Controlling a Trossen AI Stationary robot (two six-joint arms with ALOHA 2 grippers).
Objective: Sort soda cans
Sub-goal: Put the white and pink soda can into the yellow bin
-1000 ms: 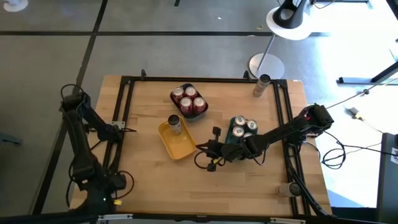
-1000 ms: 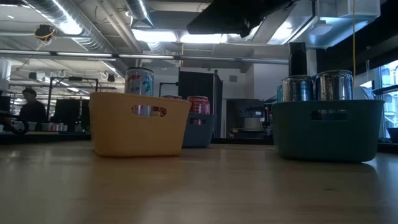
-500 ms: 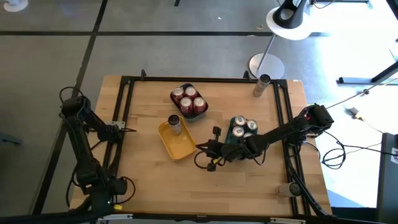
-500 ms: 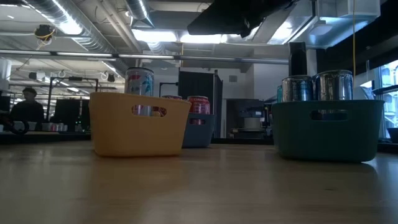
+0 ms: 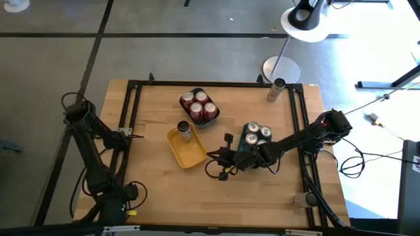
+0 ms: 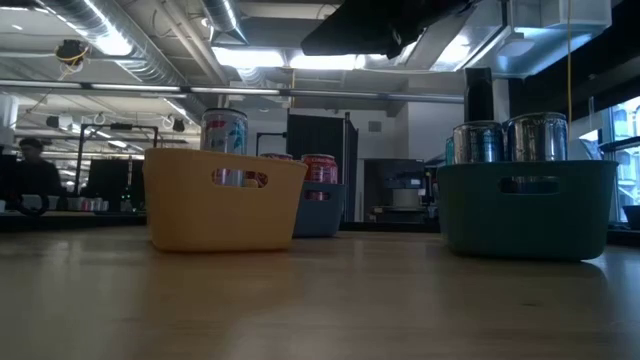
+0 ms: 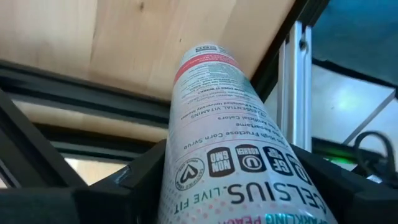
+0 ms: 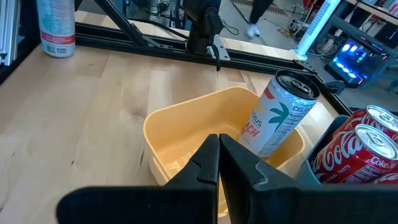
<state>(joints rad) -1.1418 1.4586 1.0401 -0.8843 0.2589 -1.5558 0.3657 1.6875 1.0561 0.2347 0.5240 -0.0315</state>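
My left gripper [image 5: 125, 195] is at the table's near left corner, closing on a white Celsius soda can [image 7: 224, 143], which also shows in the right wrist view [image 8: 56, 25]. My right gripper [image 8: 219, 146] is shut and touches nothing. It hovers high beside the near right rim of the yellow tray [image 5: 186, 149]. One white palm-print can [image 8: 280, 118] stands tilted in that tray. Several red cans [image 5: 199, 103] stand in the dark blue tray. Several silver cans [image 5: 258, 134] stand in the teal tray [image 6: 527, 205], partly under the right arm. My left gripper is closing on the Celsius can by its side wall [image 7: 186, 180], with one finger [image 7: 134, 183] on either side. The fingers come from above, pointing down along the can. The can is upright, its lower end [image 8: 57, 53] on the wood just inside the corner of the frame rails.
Black frame rails [image 5: 134, 118] run round the wooden table. One more can [image 5: 275, 90] stands at the far right corner, and another cylinder [image 5: 303, 198] is at the near right rail. A lamp base [image 5: 281, 69] stands beyond the far edge. A person [image 6: 30, 170] is far behind.
The left arm has come down slightly over the near left corner. The right arm and the trays have kept still.
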